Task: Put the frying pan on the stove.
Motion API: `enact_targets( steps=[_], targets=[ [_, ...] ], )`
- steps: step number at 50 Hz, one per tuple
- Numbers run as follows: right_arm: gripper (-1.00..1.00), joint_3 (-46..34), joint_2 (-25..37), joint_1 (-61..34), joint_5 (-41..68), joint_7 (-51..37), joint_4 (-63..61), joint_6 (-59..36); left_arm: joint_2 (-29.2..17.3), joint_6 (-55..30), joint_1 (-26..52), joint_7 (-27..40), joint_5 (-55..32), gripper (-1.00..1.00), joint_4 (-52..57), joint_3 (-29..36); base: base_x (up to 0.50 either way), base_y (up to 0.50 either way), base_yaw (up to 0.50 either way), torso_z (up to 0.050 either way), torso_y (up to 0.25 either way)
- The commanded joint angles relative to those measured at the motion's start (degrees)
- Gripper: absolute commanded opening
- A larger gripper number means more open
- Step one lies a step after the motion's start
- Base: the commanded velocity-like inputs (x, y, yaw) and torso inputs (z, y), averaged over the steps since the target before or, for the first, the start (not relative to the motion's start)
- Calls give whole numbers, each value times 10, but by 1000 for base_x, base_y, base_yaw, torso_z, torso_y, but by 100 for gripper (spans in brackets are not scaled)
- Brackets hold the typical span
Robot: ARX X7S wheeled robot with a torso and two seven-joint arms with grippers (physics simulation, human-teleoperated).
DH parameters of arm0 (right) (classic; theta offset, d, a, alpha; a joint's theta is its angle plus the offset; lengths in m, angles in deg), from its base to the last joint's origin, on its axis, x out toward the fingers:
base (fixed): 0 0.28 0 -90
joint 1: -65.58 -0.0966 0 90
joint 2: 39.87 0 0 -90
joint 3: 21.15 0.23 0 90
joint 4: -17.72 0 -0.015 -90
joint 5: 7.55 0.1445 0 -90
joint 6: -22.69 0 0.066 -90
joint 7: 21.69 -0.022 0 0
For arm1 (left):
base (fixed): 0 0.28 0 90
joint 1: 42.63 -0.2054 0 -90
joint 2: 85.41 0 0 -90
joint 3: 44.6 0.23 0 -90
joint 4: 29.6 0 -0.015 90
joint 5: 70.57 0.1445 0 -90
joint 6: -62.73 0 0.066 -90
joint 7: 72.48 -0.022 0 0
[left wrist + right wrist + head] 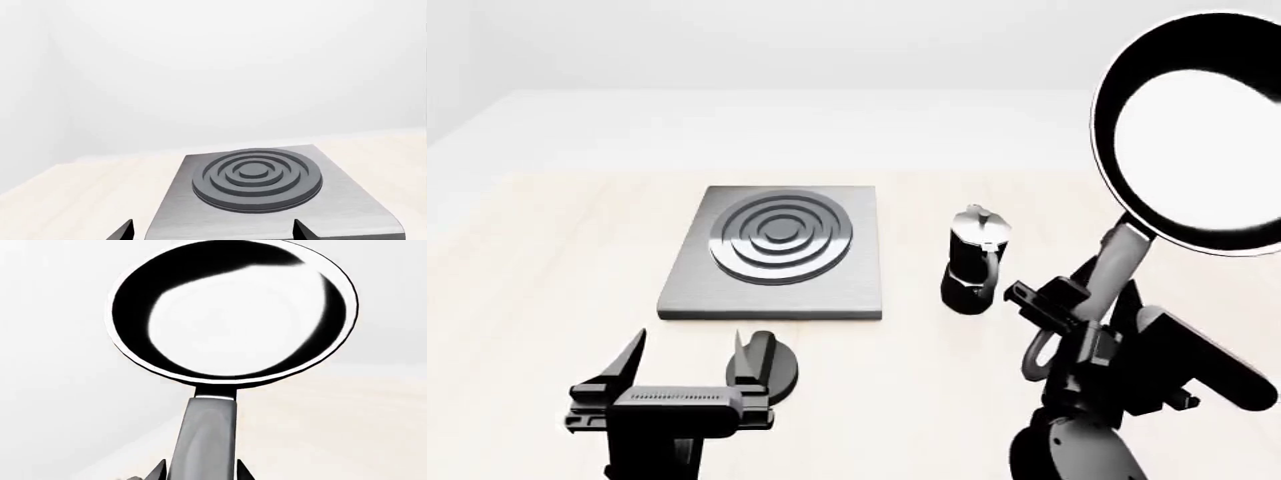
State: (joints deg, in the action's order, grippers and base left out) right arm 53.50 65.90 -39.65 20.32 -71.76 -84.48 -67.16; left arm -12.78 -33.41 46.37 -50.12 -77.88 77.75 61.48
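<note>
The frying pan [1198, 130] is lifted high at the right of the head view, tilted so its black-rimmed white inside faces the camera. My right gripper [1090, 310] is shut on its grey handle [203, 437], whose loop end hangs below the grip. In the right wrist view the pan's bowl [233, 310] fills the upper half. The stove [781, 262], a grey slab with dark concentric rings, lies flat on the table left of centre. My left gripper [690, 362] hovers open in front of the stove's near edge, holding nothing; the stove [267, 195] also shows in the left wrist view.
A black-and-silver moka pot [974, 260] stands upright just right of the stove, between it and my right arm. A small round black knob [767, 368] lies on the pale wooden table [547, 270] beside my left gripper's right finger.
</note>
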Motion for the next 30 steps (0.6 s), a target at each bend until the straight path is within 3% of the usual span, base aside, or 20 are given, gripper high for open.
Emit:
enact_targets(
  steps=[1, 30],
  targets=[
    [-100, -23, 12, -16, 4, 53, -30, 0, -3, -4, -1, 3, 1, 100, 9, 3, 0, 0, 0, 0, 0],
    [-100, -140, 57, -109, 23, 178, -54, -113, -10, -5, -5, 9, -3, 100, 18, 3, 0, 0, 0, 0, 2]
  ],
)
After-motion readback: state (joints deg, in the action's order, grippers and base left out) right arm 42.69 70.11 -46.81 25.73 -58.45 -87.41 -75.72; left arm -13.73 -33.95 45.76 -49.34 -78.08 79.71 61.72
